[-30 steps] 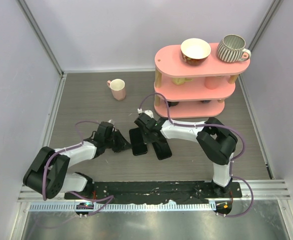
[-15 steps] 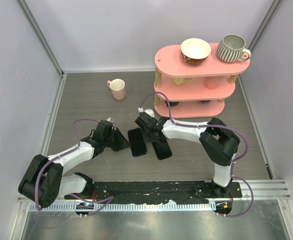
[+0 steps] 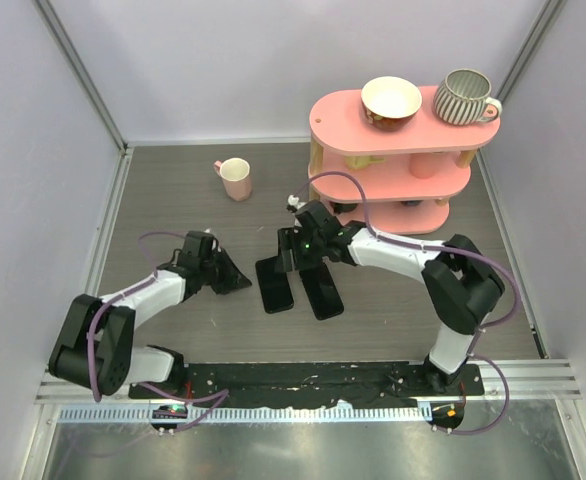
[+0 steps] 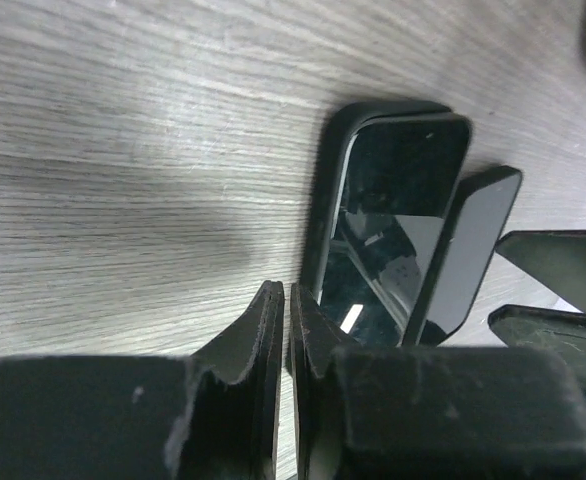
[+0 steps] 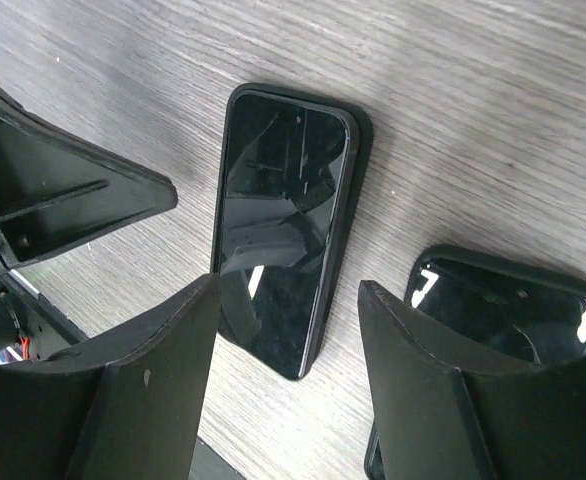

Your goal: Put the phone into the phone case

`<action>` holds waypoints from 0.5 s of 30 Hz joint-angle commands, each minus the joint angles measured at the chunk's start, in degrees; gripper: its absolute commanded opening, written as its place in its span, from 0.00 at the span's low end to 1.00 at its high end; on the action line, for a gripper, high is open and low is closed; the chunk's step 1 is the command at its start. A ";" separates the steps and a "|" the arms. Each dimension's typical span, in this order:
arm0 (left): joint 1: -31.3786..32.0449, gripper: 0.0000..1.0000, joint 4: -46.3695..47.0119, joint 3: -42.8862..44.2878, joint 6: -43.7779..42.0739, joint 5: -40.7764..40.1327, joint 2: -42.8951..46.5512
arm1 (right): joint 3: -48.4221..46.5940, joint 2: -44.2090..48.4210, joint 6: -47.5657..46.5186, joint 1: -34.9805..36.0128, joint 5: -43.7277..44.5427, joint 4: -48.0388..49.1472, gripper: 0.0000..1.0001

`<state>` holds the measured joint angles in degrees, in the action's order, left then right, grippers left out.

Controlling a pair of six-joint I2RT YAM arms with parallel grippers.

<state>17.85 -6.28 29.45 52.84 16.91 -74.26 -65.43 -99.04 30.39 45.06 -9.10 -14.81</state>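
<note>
Since the earlier frame the right gripper (image 3: pixel 295 264) has gone from clenched to parted, and its wrist has drawn back toward the pink shelf (image 3: pixel 388 190). The left gripper (image 3: pixel 241 282) has edged leftward. The phone (image 3: pixel 275 286) has not shifted.

Top view: two black phone-sized slabs lie flat on the table (image 3: pixel 173 215), side by side with a gap between them. The phone is the left one. Its long axis runs away from the arm bases, with the far end leaning slightly left. The second slab (image 3: pixel 319 292) lies just to its right, nearly parallel. Also noted: one pink cup (image 3: pixel 236 178), and one bowl (image 3: pixel 391 98) and one striped mug (image 3: pixel 465 96) on the shelf's top tier.

Left wrist view: the left gripper's fingers (image 4: pixel 263 345) are pressed almost together and hold nothing. Their tips are just beside the phone's left long edge; contact cannot be confirmed.

Right wrist view: the right gripper's fingers (image 5: pixel 148 380) stand wide apart and empty above the table. The phone lies screen up, its glass ringed by a raised matte rim that appears to be the phone case (image 5: pixel 354 135). What the second slab is cannot be told.
</note>
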 commanded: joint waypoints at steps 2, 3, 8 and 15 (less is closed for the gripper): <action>-0.44 0.10 2.50 0.52 -0.55 4.18 -4.30 | -1.46 -4.66 -1.65 -0.67 -8.21 3.82 0.63; -0.53 0.09 3.55 0.34 -0.37 4.45 -4.92 | -1.37 -5.88 -1.39 -0.33 -7.95 3.73 0.63; -0.44 0.09 5.93 -1.24 0.51 5.59 -6.16 | -0.67 -7.48 -1.56 2.05 -3.29 3.12 0.73; -0.44 0.09 9.79 -2.56 1.91 6.99 -7.39 | 0.30 -9.50 0.80 3.55 -8.37 7.94 0.94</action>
<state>17.61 -1.02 27.88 53.80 21.78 -80.53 -65.69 -106.94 29.95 47.86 -13.72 -10.26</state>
